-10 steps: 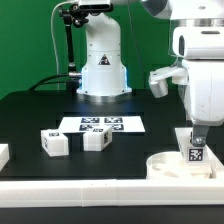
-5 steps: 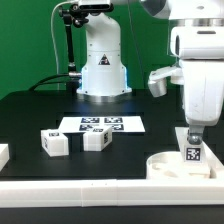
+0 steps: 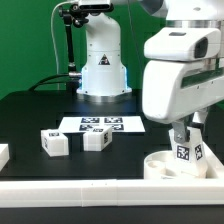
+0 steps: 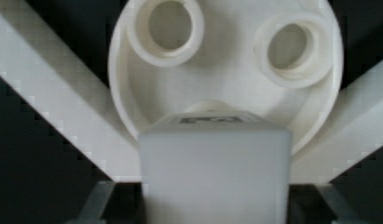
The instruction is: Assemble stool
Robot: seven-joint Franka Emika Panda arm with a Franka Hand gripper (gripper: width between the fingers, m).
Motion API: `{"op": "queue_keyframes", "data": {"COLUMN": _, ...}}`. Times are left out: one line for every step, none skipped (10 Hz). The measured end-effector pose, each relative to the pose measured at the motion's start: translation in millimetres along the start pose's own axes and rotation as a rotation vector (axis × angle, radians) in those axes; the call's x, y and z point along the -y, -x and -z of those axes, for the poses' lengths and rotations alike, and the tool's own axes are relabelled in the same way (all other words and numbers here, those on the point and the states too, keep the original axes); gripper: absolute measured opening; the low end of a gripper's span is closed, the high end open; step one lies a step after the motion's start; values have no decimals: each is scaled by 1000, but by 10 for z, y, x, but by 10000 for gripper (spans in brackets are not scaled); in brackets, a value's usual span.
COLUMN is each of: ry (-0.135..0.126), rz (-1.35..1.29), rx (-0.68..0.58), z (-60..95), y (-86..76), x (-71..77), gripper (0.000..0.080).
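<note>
Gripper (image 3: 186,138) pinches one leg (image 3: 186,155) upright right over the round seat (image 3: 157,167) at the exterior view's right, with its lower end at the seat's top; whether it is seated cannot be told. Two holes in the seat show empty in the wrist view. A second leg (image 3: 54,143) and a third leg (image 3: 95,139) lie loose by the marker board (image 3: 100,125), so most of the assembly seems left.

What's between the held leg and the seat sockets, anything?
Nothing visible. The gripper holds the leg right over the seat; the wrist view shows two open sockets unblocked. The other two legs sit apart, toward the exterior view's left.
</note>
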State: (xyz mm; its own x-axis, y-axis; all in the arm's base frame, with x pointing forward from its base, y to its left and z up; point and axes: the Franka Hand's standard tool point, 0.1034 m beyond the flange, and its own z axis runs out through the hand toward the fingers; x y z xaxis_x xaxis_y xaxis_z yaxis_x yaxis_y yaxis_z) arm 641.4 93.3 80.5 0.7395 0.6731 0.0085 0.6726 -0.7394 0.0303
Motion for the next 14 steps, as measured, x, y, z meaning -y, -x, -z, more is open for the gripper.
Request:
{"op": "queue_keyframes", "data": {"ry": 0, "rz": -83, "rx": -1, "z": -1, "y": -11, "x": 16, "gripper": 340}}
{"op": "queue_keyframes", "data": {"ry": 1, "rz": -193, "rx": -4, "z": 0, "y": -22, "x": 24, "gripper": 340}}
{"op": "queue_keyframes", "data": {"ry": 3, "rz": -278, "rx": -9, "z": 0, "y": -31, "x": 26, "gripper": 340}}
{"op": "queue_keyframes", "data": {"ry": 12, "rz": -300, "rx": -26, "z": 0, "y": -51, "x": 14, "gripper": 340}}
{"op": "queue_keyframes", "data": {"ry": 10, "rz": -362, "rx": -26, "z": 0, "y": -50, "x": 17, "gripper": 340}}
{"op": "queue_keyframes", "data": {"ry": 8, "rz": -441, "rx": -26, "z": 0, "y": -51, "x": 20, "gripper": 340}}
{"op": "queue_keyframes", "data": {"ry": 5, "rz": -518, "rx": -27, "z": -1, "y": -52, "x": 24, "gripper": 340}}
{"op": "queue_keyframes", "data": {"ry": 2, "rz": -589, "rx": -27, "z": -2, "y": -53, "x": 27, "gripper": 340}}
{"op": "queue_keyframes", "data": {"ry": -2, "rz": -626, "rx": -28, "z": -3, "y": -53, "x": 29, "gripper": 340}}
{"op": "queue_keyframes", "data": {"ry": -23, "rz": -797, "rx": -31, "z": -6, "y": -47, "x": 50, "gripper": 340}}
{"op": "queue_keyframes", "data": {"ry": -41, "rz": -935, "rx": -31, "z": -7, "y": -49, "x": 66, "gripper": 340}}
{"op": "queue_keyframes", "data": {"ry": -59, "rz": -1039, "rx": -33, "z": -8, "y": -51, "x": 65, "gripper": 340}}
{"op": "queue_keyframes", "data": {"ry": -83, "rz": -1134, "rx": -41, "z": -7, "y": -53, "x": 64, "gripper": 340}}
{"op": "queue_keyframes", "data": {"ry": -93, "rz": -1266, "rx": -46, "z": -8, "y": -65, "x": 74, "gripper": 340}}
